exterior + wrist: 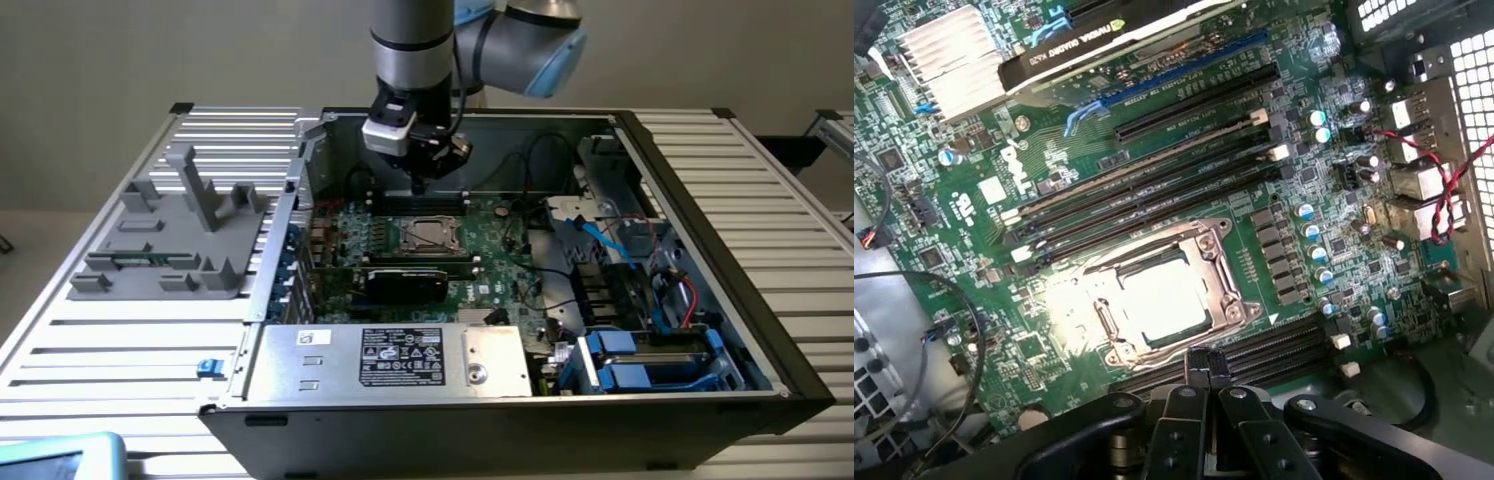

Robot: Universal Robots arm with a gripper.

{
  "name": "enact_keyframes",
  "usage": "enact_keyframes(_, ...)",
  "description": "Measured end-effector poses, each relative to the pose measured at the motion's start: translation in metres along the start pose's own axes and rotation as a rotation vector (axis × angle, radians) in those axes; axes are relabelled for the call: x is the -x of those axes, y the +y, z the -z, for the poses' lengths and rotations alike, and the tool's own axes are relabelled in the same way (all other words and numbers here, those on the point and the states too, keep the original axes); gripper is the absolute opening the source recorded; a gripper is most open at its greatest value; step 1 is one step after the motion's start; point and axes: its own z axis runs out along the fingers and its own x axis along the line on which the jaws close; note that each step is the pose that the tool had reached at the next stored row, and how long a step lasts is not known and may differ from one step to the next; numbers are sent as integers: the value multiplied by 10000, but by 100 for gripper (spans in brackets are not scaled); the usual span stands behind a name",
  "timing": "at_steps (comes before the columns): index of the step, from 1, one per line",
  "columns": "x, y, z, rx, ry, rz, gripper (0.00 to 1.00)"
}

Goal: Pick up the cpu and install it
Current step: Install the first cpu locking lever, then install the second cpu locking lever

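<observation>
Closest to the exterior camera stands the open computer case (pixel 534 420), its dark front wall at six o'clock and a silver power supply box (pixel 387 358) just behind that wall. Inside lies the green motherboard (pixel 984 190), filling most of the wrist picture, with long black memory slots (pixel 1154 190) and a finned heatsink (pixel 949 60). At nine o'clock of the case, on the slatted table (pixel 120 350), sits the grey plastic tray (pixel 174 240) with upright posts. From twelve o'clock the arm (pixel 414 40) reaches down into the case. Its gripper (pixel 1197 362) hangs just above the board, fingers pressed together with nothing between them, the tips just outside the socket frame (pixel 1226 285). Within that metal frame, at the middle of the board, rests the cpu (pixel 1164 298), its pale top glaring under the light, lying flat and apart from the fingertips.
</observation>
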Motion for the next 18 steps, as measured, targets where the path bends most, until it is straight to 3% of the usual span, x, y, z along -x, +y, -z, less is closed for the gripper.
enact_keyframes(3, -33, -11, 11, 26, -65, 2, 11)
enact_keyframes(18, -39, 2, 15, 30, -68, 3, 11)
